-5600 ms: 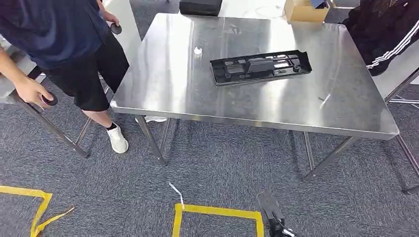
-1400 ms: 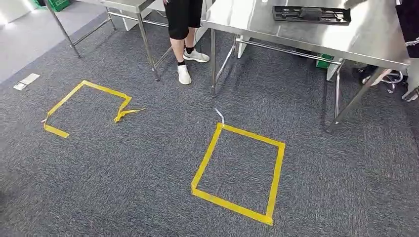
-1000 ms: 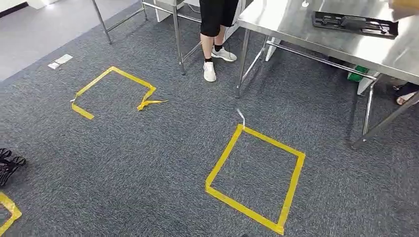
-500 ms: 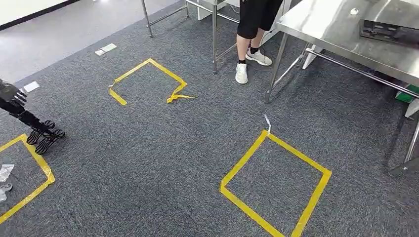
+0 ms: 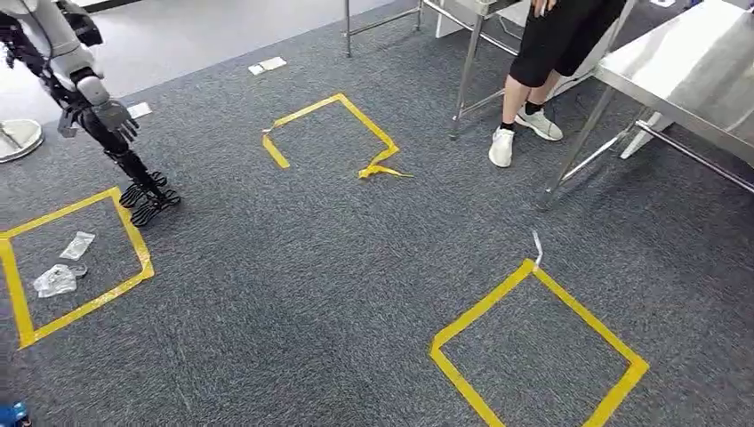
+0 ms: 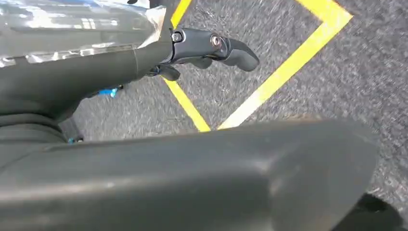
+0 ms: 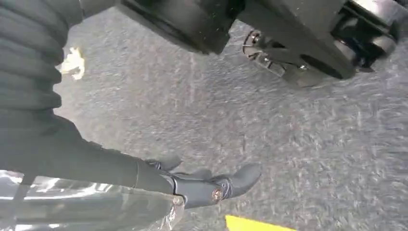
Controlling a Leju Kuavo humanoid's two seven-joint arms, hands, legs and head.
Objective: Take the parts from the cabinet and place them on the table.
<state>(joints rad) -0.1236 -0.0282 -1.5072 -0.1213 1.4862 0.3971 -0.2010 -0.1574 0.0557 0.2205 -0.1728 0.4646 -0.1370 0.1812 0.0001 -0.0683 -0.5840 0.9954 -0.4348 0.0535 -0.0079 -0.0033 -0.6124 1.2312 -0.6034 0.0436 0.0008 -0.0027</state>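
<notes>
Table (image 5: 702,67): steel, corner at the head view's upper right; no part or cabinet visible. Left hand (image 6: 211,48) and right hand (image 7: 211,185): hanging over grey carpet, fingers loosely apart, holding nothing, probably walking carriage. Yellow tape squares (image 5: 533,356): likely standing marks. No legible writing.

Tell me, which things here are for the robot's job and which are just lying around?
For the job:
steel table
left robot hand, holding nothing
right robot hand, holding nothing

Just lying about:
yellow tape squares
clear plastic bags
white tags
person's white shoes
another robot
</notes>
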